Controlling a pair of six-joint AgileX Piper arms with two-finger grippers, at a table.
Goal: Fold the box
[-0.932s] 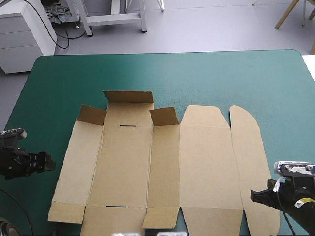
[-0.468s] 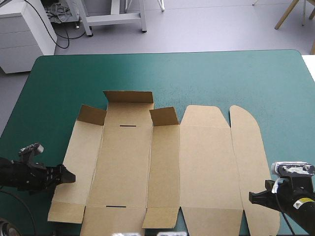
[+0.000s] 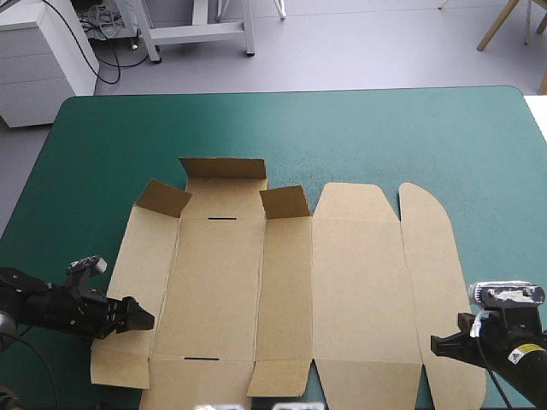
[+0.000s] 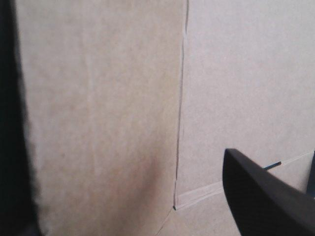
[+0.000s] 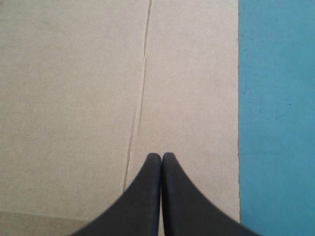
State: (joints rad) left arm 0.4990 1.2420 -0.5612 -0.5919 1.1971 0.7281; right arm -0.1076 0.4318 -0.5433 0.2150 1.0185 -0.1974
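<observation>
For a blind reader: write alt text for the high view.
A flat cut sheet of brown board, the box, lies on the teal-green table cover. The left gripper is over its left panel, the right gripper at its right edge.

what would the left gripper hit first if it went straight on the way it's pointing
The box: the left gripper, fingers open, points across its left side panel toward the middle panel. Going straight on it would likely meet that board first; its height above it is unclear.
</observation>
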